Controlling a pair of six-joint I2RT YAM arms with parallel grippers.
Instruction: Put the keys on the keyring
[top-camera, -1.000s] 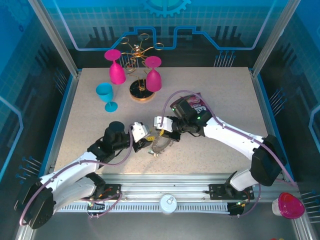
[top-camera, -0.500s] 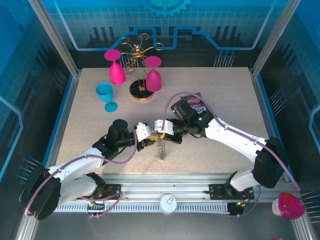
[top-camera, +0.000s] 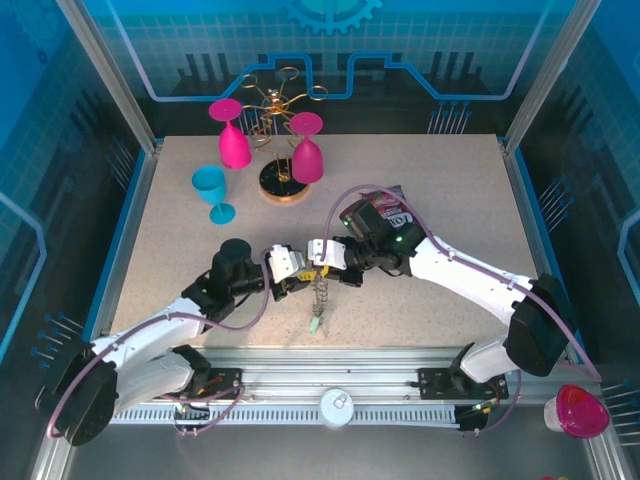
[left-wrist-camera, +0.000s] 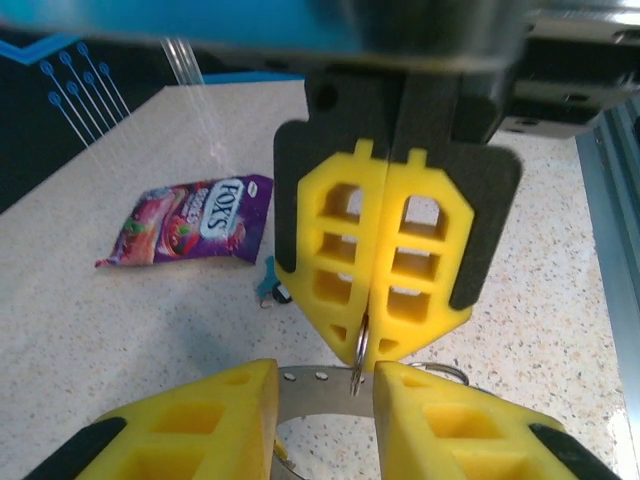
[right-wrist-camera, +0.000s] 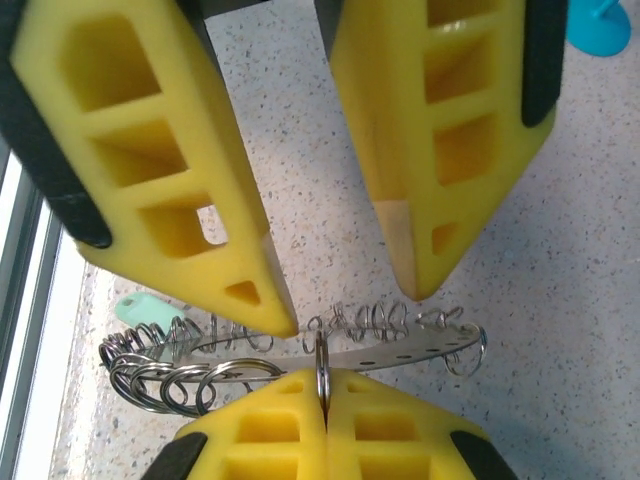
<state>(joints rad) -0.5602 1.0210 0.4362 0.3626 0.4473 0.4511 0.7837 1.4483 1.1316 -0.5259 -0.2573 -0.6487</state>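
**A:** Where is the keyring (right-wrist-camera: 395, 353)?

**B:** It is at the front middle of the surface (top-camera: 450, 200), right between the two arms. It stands on edge with its wire loops fanned along the rim. I cannot tell whether its lowest part touches the surface.

**A:** What has hold of it?

**B:** The right gripper (right-wrist-camera: 322, 400) does. Its jaws are pressed fully together, with one small wire loop of the keyring pinched between the tips.

**A:** And the left gripper (left-wrist-camera: 325, 390)?

**B:** Its jaws are partly spread. It faces the right gripper tip to tip, and a stretch of the grey band runs across the gap between its fingers (right-wrist-camera: 180, 180). In the right wrist view, one tip sits against the loops and the other is just above them. I cannot tell whether it is actually gripping anything.

**A:** Are any keys in view?

**B:** A green-tagged key (top-camera: 314, 325) lies at the low end of the keyring. I cannot tell whether it is threaded on. A blue-tagged key (left-wrist-camera: 268, 280) lies on the surface beside a purple sweets packet (left-wrist-camera: 190, 218).

**A:** What is further back?

**B:** Two pink goblets (top-camera: 233, 140) hang upside down on a gold wire rack (top-camera: 277, 105). A blue goblet (top-camera: 213, 190) stands to their left.
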